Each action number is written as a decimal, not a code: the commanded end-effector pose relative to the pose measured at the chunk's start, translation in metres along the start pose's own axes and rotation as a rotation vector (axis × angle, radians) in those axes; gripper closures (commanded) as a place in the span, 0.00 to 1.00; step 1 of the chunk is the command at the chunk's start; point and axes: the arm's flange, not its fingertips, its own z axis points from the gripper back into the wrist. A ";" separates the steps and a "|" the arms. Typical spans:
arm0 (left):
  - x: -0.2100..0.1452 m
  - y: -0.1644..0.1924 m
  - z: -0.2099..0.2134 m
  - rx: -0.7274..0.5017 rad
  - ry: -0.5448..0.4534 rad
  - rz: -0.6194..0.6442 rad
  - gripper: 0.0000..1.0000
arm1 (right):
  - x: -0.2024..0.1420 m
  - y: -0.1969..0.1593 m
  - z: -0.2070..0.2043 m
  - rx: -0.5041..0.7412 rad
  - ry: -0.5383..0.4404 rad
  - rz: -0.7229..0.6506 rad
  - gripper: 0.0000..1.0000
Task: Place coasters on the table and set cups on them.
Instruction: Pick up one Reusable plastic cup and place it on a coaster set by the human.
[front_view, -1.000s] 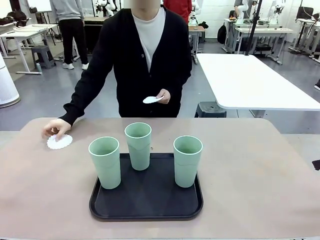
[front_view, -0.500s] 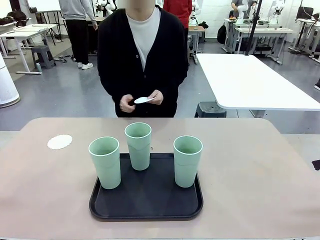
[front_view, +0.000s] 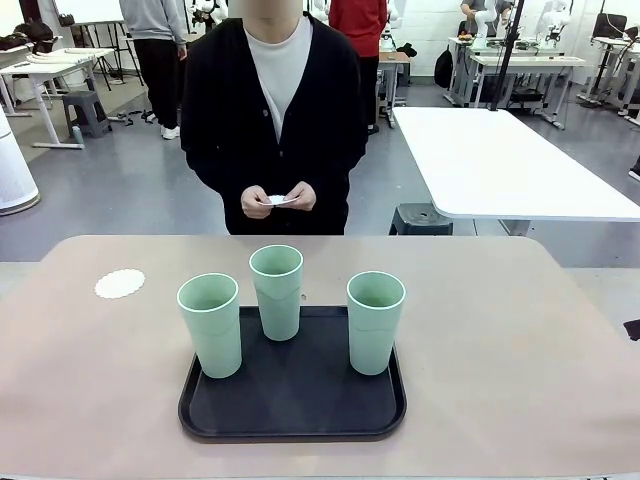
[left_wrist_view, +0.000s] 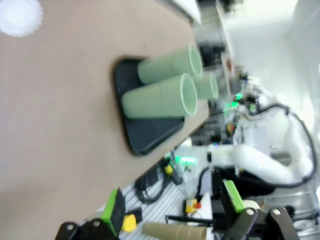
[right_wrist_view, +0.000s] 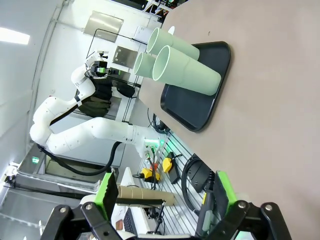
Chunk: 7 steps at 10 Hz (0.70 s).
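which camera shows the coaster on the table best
The front view: the coaster lies whole and sharp on the table, left of the tray. The left wrist view catches it blurred at its top corner. The right wrist view looks at the cups.

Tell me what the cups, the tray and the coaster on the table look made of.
Cups: likely matte plastic, even mint colour, no gloss. Tray: probably plastic, black, faint sheen. Coaster: looks like paper, thin, white, scalloped edge.

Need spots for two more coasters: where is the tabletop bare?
Widest bare stretch: the table right of the black tray. Also free: the far strip behind the tray, and the near-left area beside the tray, short of the laid coaster. Crowded: the tray, holding all three cups.
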 end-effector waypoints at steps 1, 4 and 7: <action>0.038 -0.015 -0.011 0.130 0.185 -0.274 0.00 | 0.001 -0.001 0.001 -0.001 -0.003 0.011 0.00; 0.100 -0.054 -0.069 0.609 0.259 -0.649 0.00 | 0.001 -0.001 0.001 -0.001 -0.003 0.011 0.00; 0.106 -0.081 -0.123 0.718 0.325 -0.926 0.00 | 0.001 -0.001 0.001 -0.001 -0.003 0.011 0.00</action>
